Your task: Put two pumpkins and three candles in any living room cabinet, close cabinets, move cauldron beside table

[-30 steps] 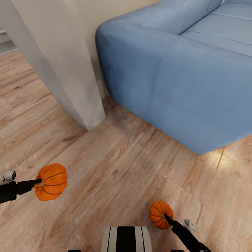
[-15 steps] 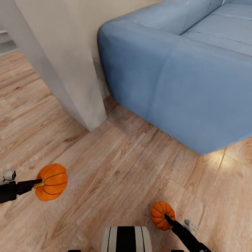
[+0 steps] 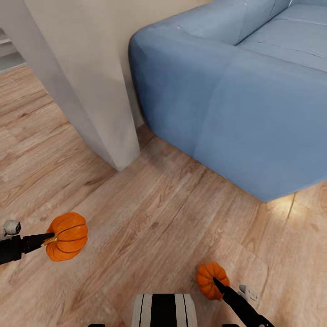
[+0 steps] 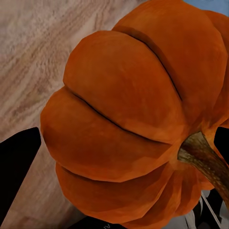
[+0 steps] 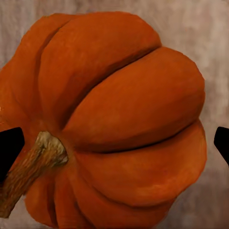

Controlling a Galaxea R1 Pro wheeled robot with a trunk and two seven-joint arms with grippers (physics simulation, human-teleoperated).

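Left tool (image 3: pixel 50 238) clamped on one pumpkin (image 3: pixel 68 236), right tool (image 3: pixel 217 283) clamped on the other pumpkin (image 3: pixel 210 279), both carried above the wood floor (image 3: pixel 150 213) near the blue sofa (image 3: pixel 236 100). Pumpkins look light, rigid, smooth-ribbed; grip at the stem end seems workable but may slip or swing.

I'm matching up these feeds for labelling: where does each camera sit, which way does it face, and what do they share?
Head view: on the head, facing forward and down at wood floor, blue sofa; both arms, left gripper, right gripper.
Left wrist view: along the fingers at the left pumpkin.
Right wrist view: likewise, right pumpkin.
Shared: both pumpkins, floor.
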